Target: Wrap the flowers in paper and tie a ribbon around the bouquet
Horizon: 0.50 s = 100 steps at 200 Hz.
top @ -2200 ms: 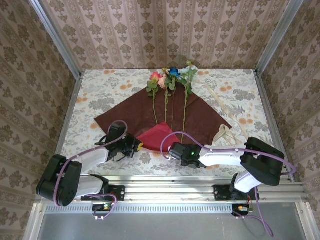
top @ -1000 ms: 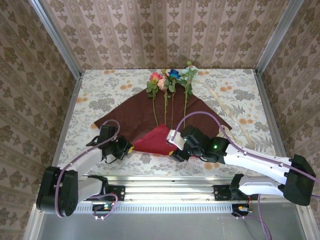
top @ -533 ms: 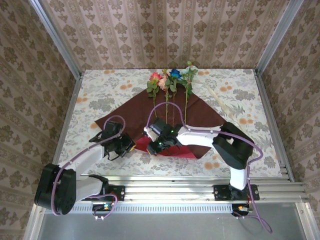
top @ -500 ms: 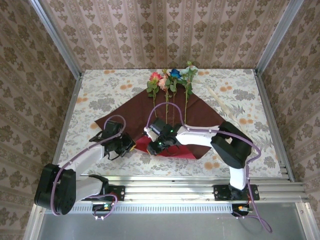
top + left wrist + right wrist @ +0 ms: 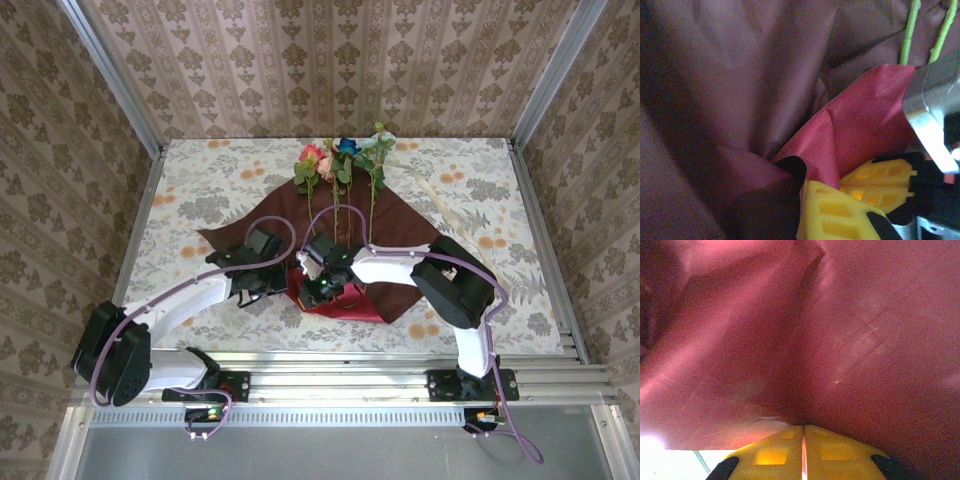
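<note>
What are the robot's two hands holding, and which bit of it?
The left gripper and the right gripper both pinch the paper, at its folded-over red near corner.

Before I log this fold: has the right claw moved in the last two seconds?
Yes. The right claw went left, from nearer the rightmost stem of the flowers to in line with the leftmost.

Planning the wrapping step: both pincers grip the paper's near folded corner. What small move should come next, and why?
Probably the left pincer should draw its pinched edge of the large thin maroon-and-crimson paper sheet rightward over the thin green flower stems, while the right pincer holds the base: the stems lie uncovered on the sheet.
</note>
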### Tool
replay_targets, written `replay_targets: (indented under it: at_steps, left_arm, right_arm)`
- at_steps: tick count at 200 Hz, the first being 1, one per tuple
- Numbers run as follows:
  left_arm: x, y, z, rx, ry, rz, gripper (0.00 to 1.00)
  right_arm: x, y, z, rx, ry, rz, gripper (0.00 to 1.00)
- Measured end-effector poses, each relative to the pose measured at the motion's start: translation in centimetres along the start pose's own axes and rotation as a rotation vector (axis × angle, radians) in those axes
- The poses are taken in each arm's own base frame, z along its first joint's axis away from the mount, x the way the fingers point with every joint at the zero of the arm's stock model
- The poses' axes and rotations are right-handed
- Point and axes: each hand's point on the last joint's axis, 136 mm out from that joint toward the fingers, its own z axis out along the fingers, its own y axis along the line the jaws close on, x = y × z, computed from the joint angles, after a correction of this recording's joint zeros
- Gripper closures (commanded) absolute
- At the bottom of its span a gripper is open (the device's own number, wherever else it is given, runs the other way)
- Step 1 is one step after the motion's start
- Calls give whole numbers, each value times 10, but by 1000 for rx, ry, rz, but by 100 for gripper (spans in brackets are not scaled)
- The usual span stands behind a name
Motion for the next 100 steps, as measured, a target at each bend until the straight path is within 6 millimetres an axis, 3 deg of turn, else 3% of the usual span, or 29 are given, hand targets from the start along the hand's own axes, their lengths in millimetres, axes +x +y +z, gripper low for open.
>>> replay_targets:
  at_steps: [9,21,43,71,100]
  left_arm:
    - [1,3,1,-26,-4,18,89]
    - [1,9,1,-54,-10,30,68]
    - [0,20,2,-83,-24,15,48]
    - [-2,42,4,-90,-57,-53,47]
    - [-13,64,9,-86,-100,-134,57]
  right_arm:
    - [0,0,0,-2,1,6,88]
    - [-1,-1,-1,-4,-1,9,88]
    - [-2,-2,-3,-6,-4,15,88]
    - [-4,-5,-5,-8,-8,25,88]
    - [-4,-4,-5,-20,-3,39,89]
